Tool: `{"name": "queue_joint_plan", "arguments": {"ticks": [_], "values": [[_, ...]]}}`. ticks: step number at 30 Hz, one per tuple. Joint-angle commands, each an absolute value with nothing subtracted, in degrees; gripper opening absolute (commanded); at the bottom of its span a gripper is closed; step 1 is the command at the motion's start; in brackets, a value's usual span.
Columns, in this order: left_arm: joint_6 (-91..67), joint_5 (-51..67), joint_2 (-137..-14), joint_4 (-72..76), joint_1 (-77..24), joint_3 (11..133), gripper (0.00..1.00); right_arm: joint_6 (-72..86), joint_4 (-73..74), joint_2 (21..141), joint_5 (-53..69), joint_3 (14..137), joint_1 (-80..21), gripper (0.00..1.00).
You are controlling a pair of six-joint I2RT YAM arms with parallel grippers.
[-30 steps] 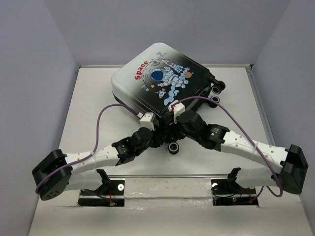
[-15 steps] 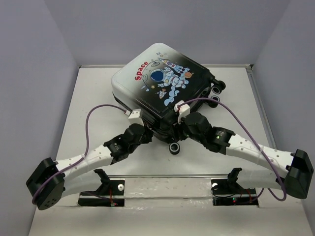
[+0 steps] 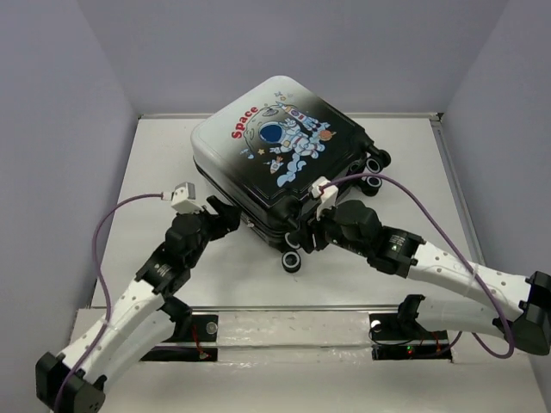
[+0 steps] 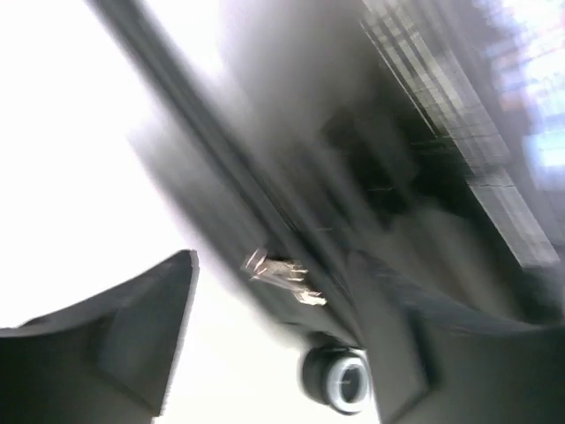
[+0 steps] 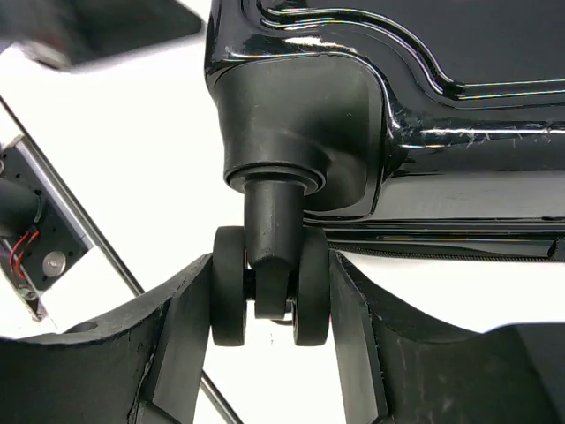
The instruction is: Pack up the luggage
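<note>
**Item 1. Luggage** [image 3: 275, 142]. Hard-shell wheeled case, white fading to black, with the cartoon astronaut and red "Space" print turned upward. It is laid flat and closed on the white counter [image 3: 155, 172], set askew. It is placed directly ahead of both pincers, on the side away from the arm bases. A zip line is seen along its side wall in the right wrist view.

**Item 2. Right pincer** [image 5: 271, 276]. It is pressed in upon the near caster [image 5: 231, 291] of the luggage. The twin black wheel is pinched between the two fingers [image 5: 181, 340], with one disc touched on each side. The caster stem and its glossy black housing are seen just above the fingertips, and the corner of the shell lies beyond them.

**Item 3. Left pincer** [image 3: 225, 215]. It is spread wide and placed to the left of the right pincer, its tips just beside the near-left side wall of the luggage. Its wrist view is smeared by blur. The dark lower edge of the shell is seen crossing ahead of the fingers, and one wheel with a pale ring is seen low between them. Contact with the shell cannot be told.

**Item 4. Far casters** [image 3: 376, 161]. Two, black, are found at the corner of the luggage to the right of and beyond the right pincer.

**Item 5. White connector block** [image 3: 182, 198]. It is mounted just behind the left pincer, with a purple cable led from it.
</note>
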State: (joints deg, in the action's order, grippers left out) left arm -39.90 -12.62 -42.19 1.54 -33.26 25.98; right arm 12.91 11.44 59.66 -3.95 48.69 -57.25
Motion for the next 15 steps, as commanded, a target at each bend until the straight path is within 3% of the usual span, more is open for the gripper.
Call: {"name": "queue_joint_plan", "arguments": {"ticks": [1, 2, 3, 6, 15], "values": [[-38.41, -13.2, -29.64, -3.24, -32.7, 29.44, 0.88, 15.03, 11.96, 60.9, -0.79, 51.4, -62.65, 0.12], [-38.15, -12.57, -27.44, -6.47, -32.7, 30.23, 0.99, 15.2, 11.95, 61.6, -1.75, 52.37, -63.62, 0.22], [-37.54, -11.18, -24.03, -7.98, -32.7, 32.06, 0.99, 16.08, 13.52, 62.74, -5.93, 53.51, -64.5, 0.54], [-36.13, -8.28, -19.0, -13.7, -32.7, 36.54, 0.99, 17.4, 17.13, 61.71, -11.75, 57.74, -66.61, 1.0], [-33.84, -3.25, -12.75, -20.83, -32.61, 49.11, 0.99, 20.3, 24.52, 44.93, -16.35, 65.03, -66.62, 1.0]]}}
